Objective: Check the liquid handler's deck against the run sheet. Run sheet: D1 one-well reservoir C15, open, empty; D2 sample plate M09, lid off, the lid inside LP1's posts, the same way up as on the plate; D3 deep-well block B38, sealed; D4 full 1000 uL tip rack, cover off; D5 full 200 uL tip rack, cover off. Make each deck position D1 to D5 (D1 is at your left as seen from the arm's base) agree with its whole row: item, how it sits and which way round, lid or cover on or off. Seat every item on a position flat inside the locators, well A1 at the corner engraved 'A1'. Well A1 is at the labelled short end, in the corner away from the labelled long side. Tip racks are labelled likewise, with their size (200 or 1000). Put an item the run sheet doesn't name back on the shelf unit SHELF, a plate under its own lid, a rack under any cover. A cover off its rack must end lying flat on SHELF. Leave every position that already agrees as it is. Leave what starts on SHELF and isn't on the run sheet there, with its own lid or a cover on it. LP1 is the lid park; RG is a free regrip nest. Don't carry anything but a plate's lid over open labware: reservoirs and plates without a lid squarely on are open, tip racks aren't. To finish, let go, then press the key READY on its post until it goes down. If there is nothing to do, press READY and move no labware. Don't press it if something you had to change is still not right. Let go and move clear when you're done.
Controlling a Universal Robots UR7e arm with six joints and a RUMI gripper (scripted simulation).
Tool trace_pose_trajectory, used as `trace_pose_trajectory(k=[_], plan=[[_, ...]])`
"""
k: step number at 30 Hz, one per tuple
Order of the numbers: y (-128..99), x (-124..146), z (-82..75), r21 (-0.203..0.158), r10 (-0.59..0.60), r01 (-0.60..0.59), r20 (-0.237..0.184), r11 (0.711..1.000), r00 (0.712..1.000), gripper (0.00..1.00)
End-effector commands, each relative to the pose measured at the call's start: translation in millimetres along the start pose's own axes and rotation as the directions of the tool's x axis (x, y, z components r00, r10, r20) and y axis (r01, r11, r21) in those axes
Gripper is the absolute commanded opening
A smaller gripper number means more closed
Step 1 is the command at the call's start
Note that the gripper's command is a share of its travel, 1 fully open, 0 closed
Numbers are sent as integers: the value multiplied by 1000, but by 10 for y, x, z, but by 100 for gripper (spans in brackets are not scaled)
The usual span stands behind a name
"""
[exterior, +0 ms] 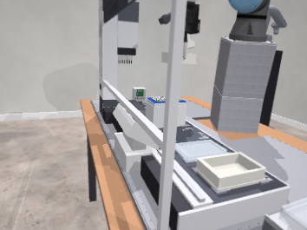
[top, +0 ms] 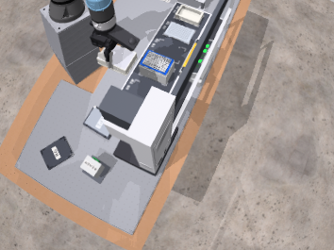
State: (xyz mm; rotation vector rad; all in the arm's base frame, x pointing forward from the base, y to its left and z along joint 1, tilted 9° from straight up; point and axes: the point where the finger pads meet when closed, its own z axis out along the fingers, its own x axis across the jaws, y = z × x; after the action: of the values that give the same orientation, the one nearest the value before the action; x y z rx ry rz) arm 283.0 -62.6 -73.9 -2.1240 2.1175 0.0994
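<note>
My gripper [top: 108,58] [exterior: 188,50] is shut on a pale, box-like cover [top: 124,60] [exterior: 192,59] and holds it high above the table, on the arm's side of the deck. Beside it a blue-rimmed tip rack [top: 157,63] [exterior: 154,112] stands uncovered on the deck. Further along are a clear well plate [top: 179,30] [exterior: 201,149] and, at the end, an open white reservoir [top: 190,14] [exterior: 230,180]. The deck positions under the white housing are hidden.
The white gantry housing [top: 153,119] and its pipetting head [exterior: 126,31] cover the deck's other end. A grey frame post [exterior: 173,114] stands close in the exterior view. The READY key [top: 92,165] [exterior: 139,93], a dark pad [top: 57,152] and a grey nest [top: 95,122] lie on the mat.
</note>
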Motion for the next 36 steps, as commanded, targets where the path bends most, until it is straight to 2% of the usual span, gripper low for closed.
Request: trace_pose_trajectory(k=[1,27,30,36], plan=[[366,-927,-28,9,-63,63,1,998,998,0],[366,-927,-28,9,-63,63,1,998,998,0],[342,-936,-27,9,-12,12,1,1000,1000,0],[314,-946,-25,9,-12,12,1,1000,1000,0]])
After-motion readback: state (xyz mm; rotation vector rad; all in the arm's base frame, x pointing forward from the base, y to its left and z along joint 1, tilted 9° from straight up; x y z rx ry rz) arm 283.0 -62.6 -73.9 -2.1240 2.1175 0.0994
